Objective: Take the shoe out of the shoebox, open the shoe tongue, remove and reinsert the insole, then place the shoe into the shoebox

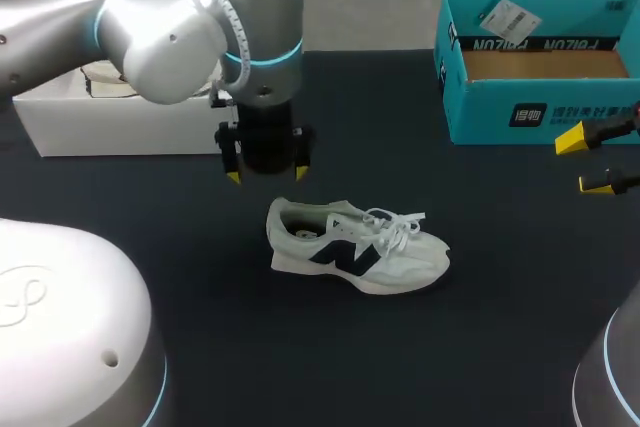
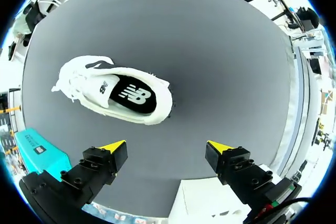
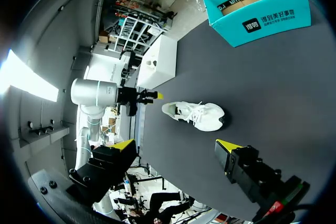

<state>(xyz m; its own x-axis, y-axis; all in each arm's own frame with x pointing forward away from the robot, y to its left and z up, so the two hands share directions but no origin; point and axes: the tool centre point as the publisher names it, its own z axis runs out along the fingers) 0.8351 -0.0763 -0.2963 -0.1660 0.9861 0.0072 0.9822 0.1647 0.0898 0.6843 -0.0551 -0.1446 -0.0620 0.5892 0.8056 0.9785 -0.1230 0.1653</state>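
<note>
One white sneaker (image 1: 355, 247) in the head view, upright on its sole near the middle of the dark table (image 1: 480, 347), heel toward the left arm (image 1: 150, 27), laces (image 1: 395, 222) loose over the front. Already out of the teal shoebox (image 1: 540, 62), open at the table's far right and well apart from it; first step judged done. Left gripper (image 1: 268, 175) pointing straight down from a sharply bent arm, raised off the table near the heel end, fingers spread, nothing held. Still on the move there. Right gripper (image 1: 585, 161) at the right edge just in front of the shoebox, turned sideways, fingers apart and empty, likely parked clear of the work. White box (image 1: 120, 117) at the far left, behind the left arm.

Left wrist view: looking down past the spread left gripper (image 2: 167, 146), nothing between its fingers. Sneaker (image 2: 94, 85) ahead of it, mouth open to the camera, dark printed insole (image 2: 134, 95) seated inside. Tongue position hard to judge. Shoebox corner (image 2: 39, 150) beside one finger, white box (image 2: 199, 198) beneath the gripper.

Right wrist view: right gripper (image 3: 176, 145) wide apart and empty, aimed low across the table. Sneaker (image 3: 197, 115) ahead of it, left gripper (image 3: 152, 96) just beyond the heel, shoebox (image 3: 257, 9) farther along the table.
</note>
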